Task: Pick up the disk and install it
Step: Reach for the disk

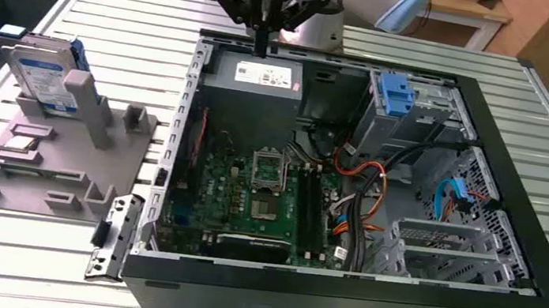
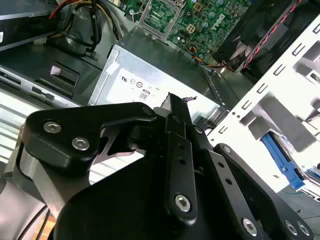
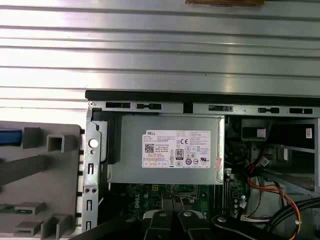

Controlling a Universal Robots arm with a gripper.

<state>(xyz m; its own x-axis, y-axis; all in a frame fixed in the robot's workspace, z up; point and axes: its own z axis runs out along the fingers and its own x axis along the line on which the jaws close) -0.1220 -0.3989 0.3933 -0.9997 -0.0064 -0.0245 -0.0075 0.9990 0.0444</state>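
Note:
The disk (image 1: 42, 76) stands upright in a grey fixture (image 1: 50, 164) on the table, at the exterior view's left; it is silver with a white and blue label and blue side rails. My gripper (image 1: 260, 47) hangs over the far edge of the open computer case (image 1: 516, 257), just above the grey power-supply box (image 1: 263, 77), well to the right of the disk. Its black fingers are shut together with nothing between them, as both wrist views show (image 2: 172, 102) (image 3: 172, 225).
The open case holds the motherboard (image 1: 260, 184), cable bundles (image 1: 378, 176) and a drive cage with a blue latch (image 1: 393, 96) at the far right. The fixture also carries small parts in its slots. The slatted metal table (image 1: 123, 15) surrounds everything.

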